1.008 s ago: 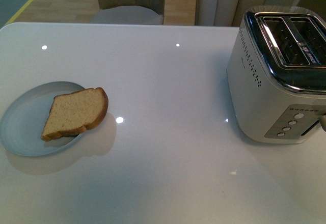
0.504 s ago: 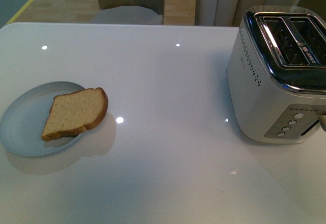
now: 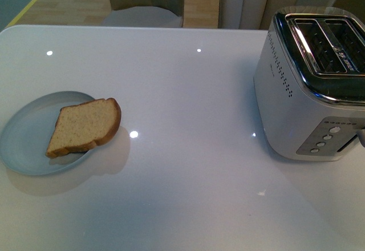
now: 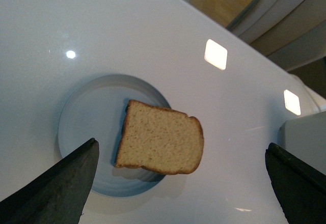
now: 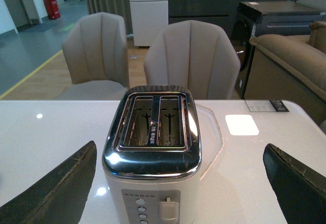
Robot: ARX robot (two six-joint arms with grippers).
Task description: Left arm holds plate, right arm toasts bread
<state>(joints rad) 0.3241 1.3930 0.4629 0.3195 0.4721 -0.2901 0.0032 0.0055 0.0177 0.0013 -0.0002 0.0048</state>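
No change over the last second; plate (image 3: 25, 142) sits by the counter's (image 3: 182, 91) left edge, bread (image 3: 84, 128) on it, rounded end overhanging the rim; toaster (image 3: 296, 108) at right edge, slots empty; left gripper (image 4: 181, 147) spread above plate, right gripper (image 5: 179, 147) spread facing toaster; task not begun.
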